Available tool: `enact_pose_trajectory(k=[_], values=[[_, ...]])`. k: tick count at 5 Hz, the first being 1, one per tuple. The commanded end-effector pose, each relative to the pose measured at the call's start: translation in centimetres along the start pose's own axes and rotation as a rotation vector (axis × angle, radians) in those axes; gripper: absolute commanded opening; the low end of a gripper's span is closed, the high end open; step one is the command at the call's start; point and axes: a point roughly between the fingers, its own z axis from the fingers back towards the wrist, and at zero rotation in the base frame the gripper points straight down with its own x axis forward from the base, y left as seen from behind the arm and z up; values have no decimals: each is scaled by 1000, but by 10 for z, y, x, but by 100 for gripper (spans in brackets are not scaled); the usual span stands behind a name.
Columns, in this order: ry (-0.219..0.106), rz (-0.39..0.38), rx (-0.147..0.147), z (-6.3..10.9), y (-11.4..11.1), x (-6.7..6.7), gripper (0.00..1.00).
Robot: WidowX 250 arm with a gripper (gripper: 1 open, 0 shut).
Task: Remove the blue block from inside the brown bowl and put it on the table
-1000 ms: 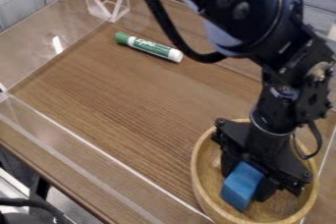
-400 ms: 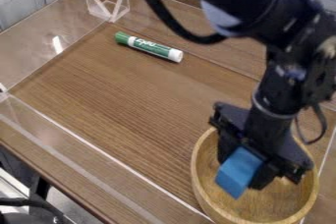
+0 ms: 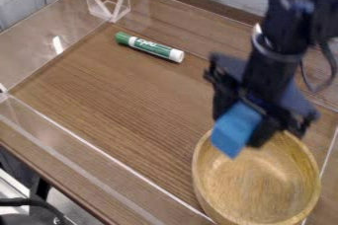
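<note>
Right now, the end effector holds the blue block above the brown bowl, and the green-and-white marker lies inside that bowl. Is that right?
Not quite: the marker lies on the table, outside the bowl, as the camera view shows. The rest stands.

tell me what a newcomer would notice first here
The dark robot gripper at right probably draws the eye first, holding a bright blue block above the far edge of the round brown bowl at lower right. Next comes the green-and-white marker pen, lying on the wooden table toward the back.
</note>
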Motion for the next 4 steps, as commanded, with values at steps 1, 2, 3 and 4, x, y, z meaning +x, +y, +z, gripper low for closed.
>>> enact_pose_trajectory(k=[1,2,3,4], values=[[-73,34,1,29,25,7,0],[-81,44,12,29,45,6,0],[-88,77,20,27,61,5,0],[-91,101,26,26,65,6,0]])
